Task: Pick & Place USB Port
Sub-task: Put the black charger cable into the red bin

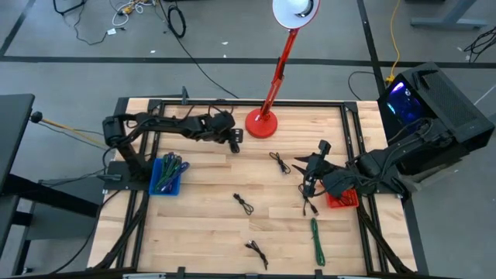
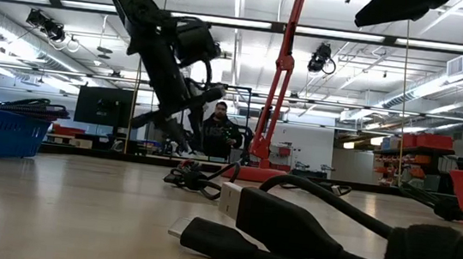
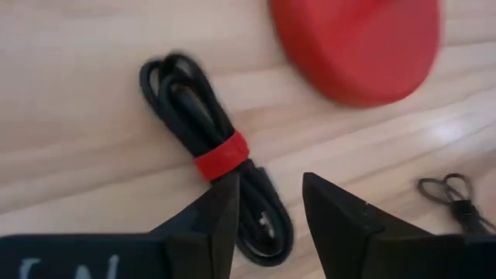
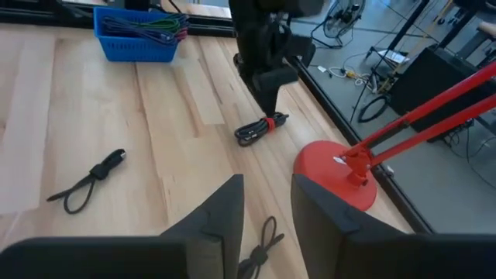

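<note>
USB cable [image 3: 217, 155], the coiled black one bound with a red strap, lies on the wooden table [image 1: 209, 225] near the far edge, just beside the red lamp base [image 1: 262, 123]. You have the left tool [image 3: 267, 201] hovering right over it, fingers apart, with the lower loop of the coil showing in the gap between them; from these views you cannot tell whether the fingertips touch the cable. In the right wrist view the same cable [image 4: 260, 129] sits directly under the left arm's dark wrist, between the lamp base [image 4: 335, 174] and the blue bin [image 4: 139, 32].

Your right tool [image 1: 311, 172] hangs over the right side of the table with its fingers slightly parted and nothing between them. It is close to the red bin [image 1: 342, 200] at the right edge.

Other bundled cables are scattered over the table: a black one [image 1: 245, 204] near the middle, another black one [image 1: 256, 251] toward the near edge, a green one [image 1: 317, 240] at the near right, and a small black one [image 1: 280, 163] between the lamp base and the right tool. The blue bin [image 1: 166, 175] on the left side holds several coloured cables.
</note>
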